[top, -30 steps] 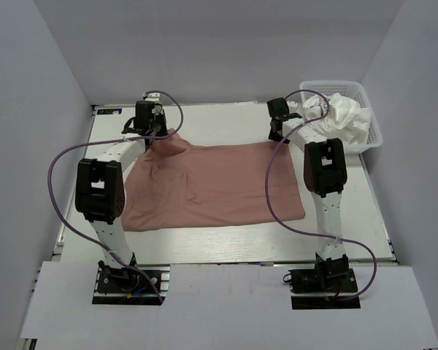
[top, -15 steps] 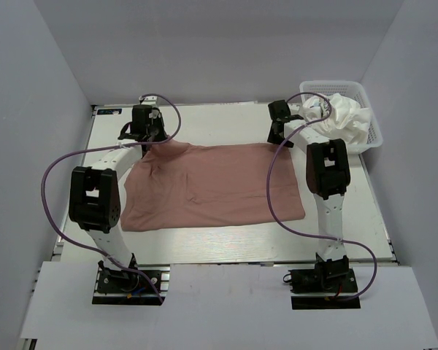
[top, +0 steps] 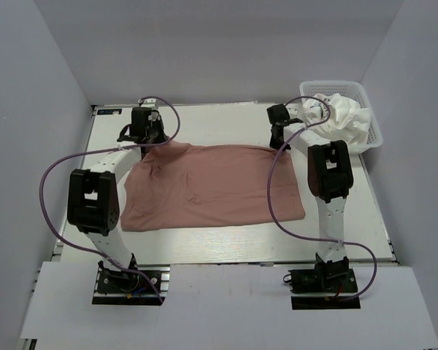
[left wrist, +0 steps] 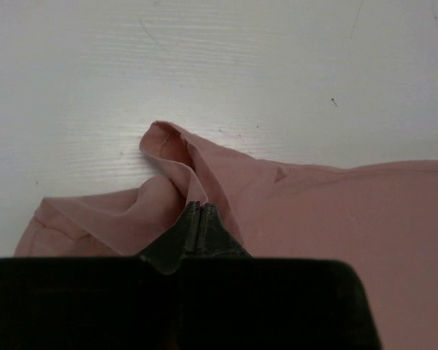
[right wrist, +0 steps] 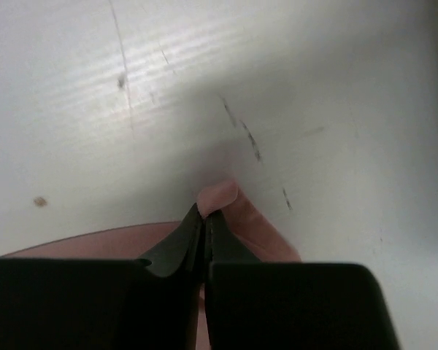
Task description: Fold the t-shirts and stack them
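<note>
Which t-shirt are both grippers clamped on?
The plain dusty pink cloth t-shirt, spread mostly flat on the white table; the crumpled white cloth t-shirts lie apart in the white plastic mesh basket.

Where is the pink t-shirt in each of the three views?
Top external: pink t-shirt lies spread mostly flat, picture centre.
Left wrist: lower half; left gripper pinches its bunched edge.
Right wrist: bottom centre, one corner in the right gripper.
Shared landmark: the white table.

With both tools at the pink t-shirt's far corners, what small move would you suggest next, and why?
Probably raise both slightly together: the left tool and right tool are shut on the far corners of the pink t-shirt, which lies mostly flat, so an even lift would start the fold.
</note>
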### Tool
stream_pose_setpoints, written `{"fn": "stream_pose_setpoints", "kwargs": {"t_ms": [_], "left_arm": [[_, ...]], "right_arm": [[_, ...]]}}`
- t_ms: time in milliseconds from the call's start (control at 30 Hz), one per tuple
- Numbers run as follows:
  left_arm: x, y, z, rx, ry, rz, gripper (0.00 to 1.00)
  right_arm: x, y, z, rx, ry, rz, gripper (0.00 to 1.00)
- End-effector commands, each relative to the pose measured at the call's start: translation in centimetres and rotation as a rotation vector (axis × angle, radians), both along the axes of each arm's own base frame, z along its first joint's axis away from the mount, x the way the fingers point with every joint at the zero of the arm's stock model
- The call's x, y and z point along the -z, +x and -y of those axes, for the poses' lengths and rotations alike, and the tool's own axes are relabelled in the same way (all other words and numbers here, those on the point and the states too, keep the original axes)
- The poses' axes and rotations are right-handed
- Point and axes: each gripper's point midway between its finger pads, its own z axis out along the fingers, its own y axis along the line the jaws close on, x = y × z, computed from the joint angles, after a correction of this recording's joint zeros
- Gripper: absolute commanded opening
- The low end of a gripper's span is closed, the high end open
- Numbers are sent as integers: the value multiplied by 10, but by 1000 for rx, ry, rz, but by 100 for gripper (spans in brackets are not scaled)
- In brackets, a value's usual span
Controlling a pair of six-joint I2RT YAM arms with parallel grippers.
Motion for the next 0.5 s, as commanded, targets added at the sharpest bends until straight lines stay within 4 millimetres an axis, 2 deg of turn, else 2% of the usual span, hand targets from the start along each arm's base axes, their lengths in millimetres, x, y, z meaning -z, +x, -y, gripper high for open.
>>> {"fn": "stream_pose_setpoints", "kwargs": {"t_ms": [0,33,67,100,133,200,267,300,333,367,400,433,467], "left_arm": [[-39,-26,3,-12,-67,55,0],[-23,-40,1,-20,-71,16,0],[-23,-47,-2,-38,-76,14,0],[-35,-55,-2,-49,-100,39,0],[-25,-68,-6,-65,-98,9,0],[-26,-84,-9,-95,-122,0,0],[-27,-107,-15,-133,-142,14,0],[-15,-122,-18,-162,-159,-19,0],[-16,-127,-24,-198,-160,-5,0],[-27,-137,-27,-217,-175,24,0],[-14,-150,-31,-250,-179,-16,0],[-12,-157,-40,-297,-169,-16,0],[-10,-164,-43,-315,-167,-20,0]], "right_arm": [[-46,-7,-4,-34,5,90,0],[-36,-25,0,-38,0,64,0],[-40,-26,-1,-41,6,90,0],[-53,-33,1,-40,19,124,0],[-45,-43,2,-46,18,108,0],[-59,-53,4,-45,27,144,0],[-50,-67,7,-44,26,128,0],[-65,-70,8,-43,37,160,0],[-66,-73,8,-36,44,167,0],[-61,-86,12,-36,36,152,0],[-63,-88,14,-32,41,161,0],[-70,-90,13,-36,49,182,0],[-66,-100,18,-30,42,172,0]]}}
